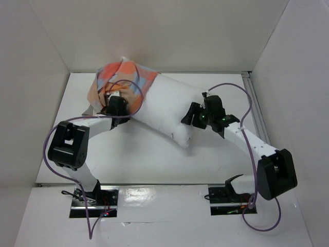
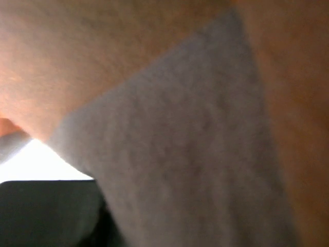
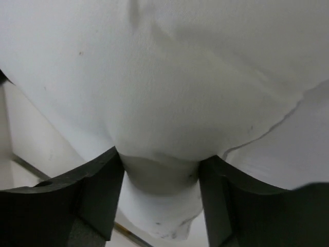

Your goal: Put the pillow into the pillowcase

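One end of the slantwise pillow (image 1: pixel 169 110) is sheathed in the pillowcase (image 1: pixel 121 77) near the back wall (image 1: pixel 169 36); open desk (image 1: pixel 154 159) is seen in front. The pillow is being clamped by the right hand (image 1: pixel 189 116); the left hand (image 1: pixel 117 105) is closed at the pillowcase.

From above, the top camera is viewing the whole table (image 1: pixel 149 159); the wrist cameras are staring closely at pillowcase (image 2: pixel 195 154) and pillow (image 3: pixel 169 77).
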`<state>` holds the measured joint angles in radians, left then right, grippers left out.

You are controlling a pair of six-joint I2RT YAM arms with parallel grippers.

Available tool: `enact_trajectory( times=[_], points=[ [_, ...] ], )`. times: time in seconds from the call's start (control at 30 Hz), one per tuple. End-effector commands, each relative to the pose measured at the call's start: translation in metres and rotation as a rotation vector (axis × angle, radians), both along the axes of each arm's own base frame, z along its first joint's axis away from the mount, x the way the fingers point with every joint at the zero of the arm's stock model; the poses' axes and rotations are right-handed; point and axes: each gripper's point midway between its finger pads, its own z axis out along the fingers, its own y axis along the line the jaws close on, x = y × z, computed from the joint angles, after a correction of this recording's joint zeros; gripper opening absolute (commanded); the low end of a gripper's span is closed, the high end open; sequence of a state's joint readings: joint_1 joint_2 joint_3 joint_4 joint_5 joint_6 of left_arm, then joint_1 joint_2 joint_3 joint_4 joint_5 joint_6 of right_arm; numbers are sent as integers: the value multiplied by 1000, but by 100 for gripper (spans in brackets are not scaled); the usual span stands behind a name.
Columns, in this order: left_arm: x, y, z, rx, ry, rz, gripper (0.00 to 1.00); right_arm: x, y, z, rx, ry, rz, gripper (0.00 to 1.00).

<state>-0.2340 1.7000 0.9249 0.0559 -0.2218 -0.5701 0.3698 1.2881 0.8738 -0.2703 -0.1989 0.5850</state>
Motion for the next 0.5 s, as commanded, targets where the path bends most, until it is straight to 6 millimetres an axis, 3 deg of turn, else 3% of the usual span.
enact_trajectory(
  times=[0.0, 0.03, 0.07, 0.1, 0.13, 0.17, 0.2, 0.27, 0.3, 0.33, 0.37, 0.4, 0.43, 0.47],
  points=[
    [13, -19, 25, -62, -54, -85, 0, 19, 18, -2, 76, -46, 45, 59],
    [10, -32, 37, -65, -70, -128, 0, 22, 26, -16, 94, -14, 66, 51],
    [6, -43, 46, -74, -56, -185, 0, 27, 41, -23, 147, 3, 119, 31],
    [10, -55, 63, -90, -91, -230, 0, 27, 46, -14, 177, 1, 136, 30],
    [-2, -69, 68, -100, -59, -274, 0, 37, 54, -20, 200, 6, 152, 7],
    [2, -81, 93, -117, -102, -317, 0, 46, 61, -13, 225, -12, 167, 0],
    [-1, -98, 121, -159, -157, -393, 0, 65, 71, 14, 266, -65, 172, 0],
    [-8, -131, 155, -195, -211, -497, 0, 94, 80, 37, 285, -130, 157, 0],
    [-1, -153, 201, -232, -290, -553, 0, 116, 89, 76, 311, -214, 139, 0],
    [-2, -170, 219, -252, -309, -598, 0, 126, 93, 89, 320, -242, 142, 0],
    [-13, -201, 238, -288, -324, -687, 0, 136, 103, 82, 320, -222, 137, 0],
    [-18, -226, 285, -342, -401, -763, 0, 141, 109, 86, 324, -223, 132, 0],
    [-30, -253, 288, -393, -376, -869, 0, 152, 111, 100, 329, -261, 119, 0],
    [-46, -275, 300, -416, -380, -934, 0, 152, 108, 95, 315, -240, 104, 0]
  ],
)
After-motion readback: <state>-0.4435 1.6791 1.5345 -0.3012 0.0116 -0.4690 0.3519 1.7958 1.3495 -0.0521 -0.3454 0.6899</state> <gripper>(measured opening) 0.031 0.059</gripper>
